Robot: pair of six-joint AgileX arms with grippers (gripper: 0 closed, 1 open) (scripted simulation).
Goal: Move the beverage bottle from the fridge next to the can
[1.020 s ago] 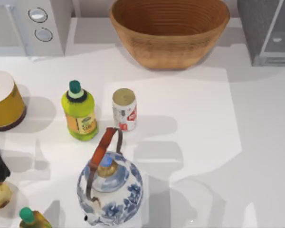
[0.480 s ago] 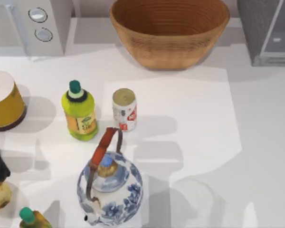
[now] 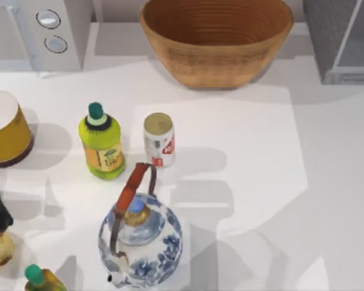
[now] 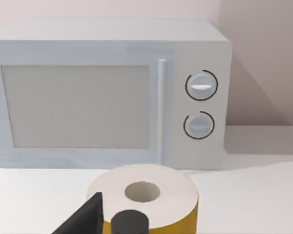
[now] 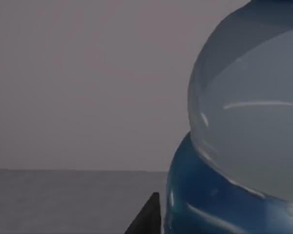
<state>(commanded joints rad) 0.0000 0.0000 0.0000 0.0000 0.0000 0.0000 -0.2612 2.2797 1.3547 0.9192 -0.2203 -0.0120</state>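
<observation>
- The beverage bottle is seen very close in the right wrist view, its clear bluish shoulder above a blue label band, against a plain grey wall.
- One dark fingertip of the right gripper is seen just beside the bottle's label; how far the fingers are parted, and whether the bottle is held, cannot be told.
- The fridge is placed at the table's far right corner.
- The can is stood upright left of the table's middle, just right of a yellow-green bottle with a dark green cap.
- A blue-and-white teapot is set in front of the can, and a wicker basket behind it.
- The left gripper is seen in its wrist view above a yellow tape roll, facing a white microwave; its finger spacing cannot be told.
</observation>
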